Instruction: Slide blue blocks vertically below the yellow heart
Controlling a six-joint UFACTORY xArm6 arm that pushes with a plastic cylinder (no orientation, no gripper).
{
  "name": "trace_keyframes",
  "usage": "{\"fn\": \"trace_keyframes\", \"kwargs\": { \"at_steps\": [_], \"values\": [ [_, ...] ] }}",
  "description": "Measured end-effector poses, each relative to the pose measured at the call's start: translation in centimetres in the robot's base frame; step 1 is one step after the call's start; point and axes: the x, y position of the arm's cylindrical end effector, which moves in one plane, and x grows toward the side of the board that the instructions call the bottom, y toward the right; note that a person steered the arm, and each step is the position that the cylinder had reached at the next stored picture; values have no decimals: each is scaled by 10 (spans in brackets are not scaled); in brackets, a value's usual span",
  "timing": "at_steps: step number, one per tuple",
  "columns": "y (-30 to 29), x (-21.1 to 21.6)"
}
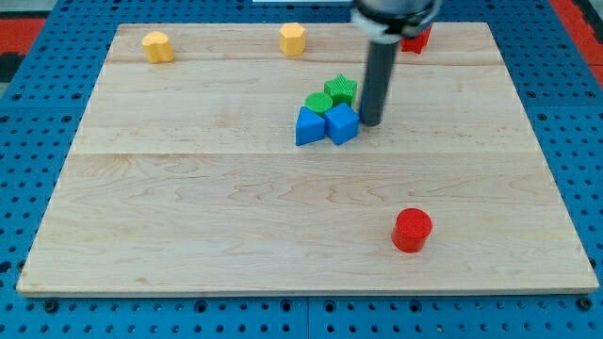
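The pale wooden board (188,188) rests on a blue perforated table (28,141) and carries all the blocks.

The dark cylindrical rod descends from the view's top. My tip (371,123) meets the board just to the view's right of the blue cube (342,123), touching it or very nearly so. There is no hand or jaw on this rig to open or close; the rod is a bare stick and holds nothing.

Governing relation: the blue blocks lie to the view's left of my tip. The yellow heart-like block (157,46) sits near the board's top-left corner, well apart from them. The target zone, straight below that heart, is therefore further to the view's left. In my judgement, a leftward push from the present side suits the move, with a slight downward component optional.

The blue cube touches the blue triangular block (308,127) on its left. Two green blocks press against them from above: a green star-like block (341,90) and a green flat block (319,101). These will probably be dragged along.

Count:
- blue blocks: two
- green blocks: two
- yellow blocks: two, the heart and a yellow hexagonal block (293,39) at top centre
- red blocks: two, a red cylinder (412,230) at lower right and a red block (417,40) partly hidden behind the rod, shape unclear
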Motion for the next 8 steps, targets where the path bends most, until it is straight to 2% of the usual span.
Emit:
{"fn": "trace_keyframes", "kwargs": {
  "at_steps": [1, 2, 3, 4, 8],
  "values": [
    [-86, 23],
    [-135, 10],
    [-182, 26],
    [-172, 44],
    [-174, 48]
  ]
}}
